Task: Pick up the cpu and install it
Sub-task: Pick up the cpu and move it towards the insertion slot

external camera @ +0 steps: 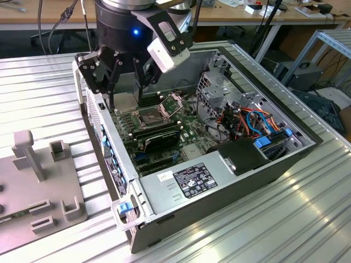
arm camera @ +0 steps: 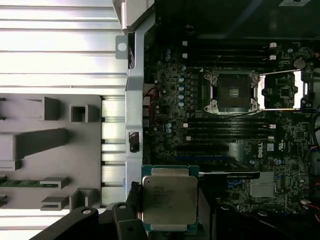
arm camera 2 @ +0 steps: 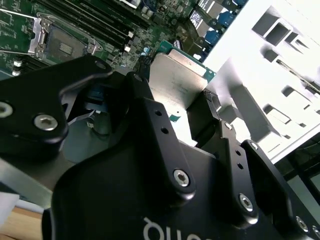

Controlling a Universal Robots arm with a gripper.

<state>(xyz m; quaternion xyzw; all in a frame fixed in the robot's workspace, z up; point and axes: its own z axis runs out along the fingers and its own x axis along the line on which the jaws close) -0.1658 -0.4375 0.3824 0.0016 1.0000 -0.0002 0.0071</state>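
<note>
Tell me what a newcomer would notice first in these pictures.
The open computer case sits in the middle of the exterior view, the black gripper hanging over its left end there. In the first wrist view the silver cpu sits clamped in the gripper, apart from the open socket on the motherboard.

The cpu (arm camera: pixel 169 202) shows dull grey metal; the end effector (arm camera 2: pixel 176 92) seems matt black.

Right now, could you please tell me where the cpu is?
In both wrist views the cpu sits gripped in the tool, above the motherboard by the case wall, apart from the open socket.
</note>
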